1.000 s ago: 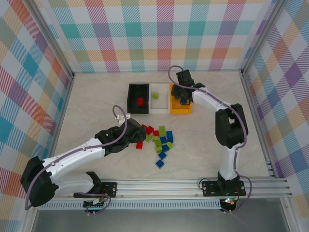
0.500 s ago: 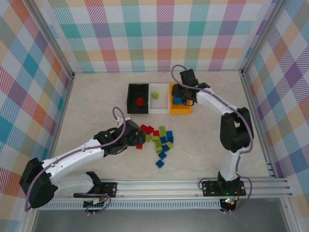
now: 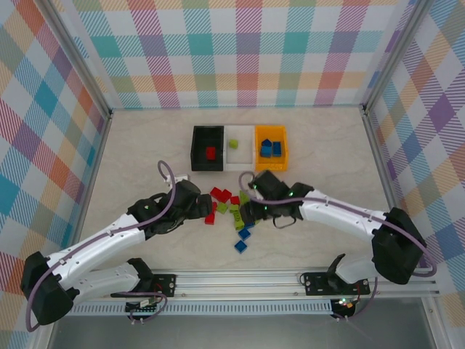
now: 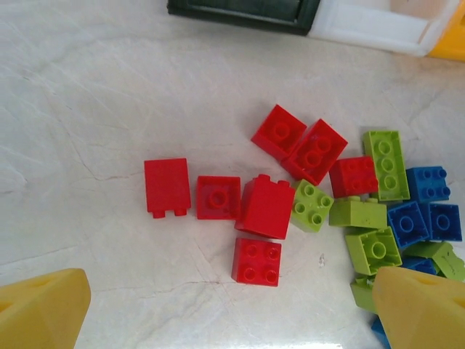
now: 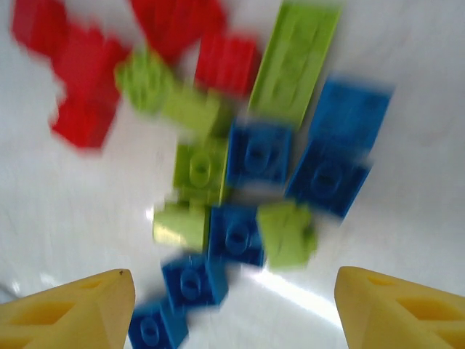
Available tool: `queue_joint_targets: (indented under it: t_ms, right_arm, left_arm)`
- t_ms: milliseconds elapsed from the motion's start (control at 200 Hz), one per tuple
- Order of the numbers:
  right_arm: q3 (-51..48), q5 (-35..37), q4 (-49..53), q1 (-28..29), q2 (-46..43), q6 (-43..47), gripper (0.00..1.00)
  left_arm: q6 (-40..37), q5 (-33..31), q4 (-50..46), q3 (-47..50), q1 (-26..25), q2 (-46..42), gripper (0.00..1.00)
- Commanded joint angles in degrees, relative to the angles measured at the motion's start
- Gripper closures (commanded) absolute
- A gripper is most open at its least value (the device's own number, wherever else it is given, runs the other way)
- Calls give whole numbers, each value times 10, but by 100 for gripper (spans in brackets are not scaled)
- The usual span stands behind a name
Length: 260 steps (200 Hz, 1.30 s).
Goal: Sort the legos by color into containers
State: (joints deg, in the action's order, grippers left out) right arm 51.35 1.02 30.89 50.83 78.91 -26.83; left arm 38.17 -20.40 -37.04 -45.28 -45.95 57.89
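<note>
The legos lie in a loose pile mid-table: red ones (image 3: 220, 195) on the left, lime green (image 3: 244, 196) and blue (image 3: 254, 206) on the right. My left gripper (image 3: 205, 209) hovers open over the red side, with a red brick (image 4: 256, 260) on the table between its yellow fingertips (image 4: 42, 309). My right gripper (image 3: 249, 209) hangs open above the blue and green side, over a blue brick (image 5: 236, 233); that view is blurred. The black container (image 3: 196, 149) holds a red brick, the white container (image 3: 240, 164) a green one, the orange-yellow container (image 3: 284, 149) three blue ones.
The three bins stand side by side behind the pile. A single blue brick (image 3: 240, 246) lies nearer the front rail (image 3: 240, 278). Checked walls close the table at the left, back and right.
My right arm has swung from over the orange-yellow bin down to the pile, its jaws now wider open. Three blue bricks now show in that bin. My left gripper has shifted slightly by the red bricks.
</note>
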Motion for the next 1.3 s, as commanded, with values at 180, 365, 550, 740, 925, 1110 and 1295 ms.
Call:
queue_joint_targets:
  t_ms: [180, 365, 550, 740, 925, 1110, 1295]
  right_arm:
    - [9, -2, 37, 103, 52, -4, 28]
    - [49, 9, 24, 135, 124, 13, 32]
    - [73, 10, 23, 153, 169, 20, 34]
    - [85, 31, 41, 173, 193, 11, 37]
    - [78, 48, 47, 180, 193, 10, 38]
    - [90, 70, 50, 193, 217, 17, 47]
    - [81, 81, 42, 195, 201, 15, 61]
  left_arm:
    - [4, -20, -29, -10, 9, -9, 0]
    - [9, -18, -34, -2, 11, -12, 0]
    - [9, -25, -41, -3, 13, -20, 0]
    - [8, -30, -48, -6, 19, -30, 0]
    - [7, -32, -50, -6, 23, -34, 0]
    - [6, -29, -51, -5, 26, -34, 0]
    - [7, -24, -49, -2, 27, -34, 0]
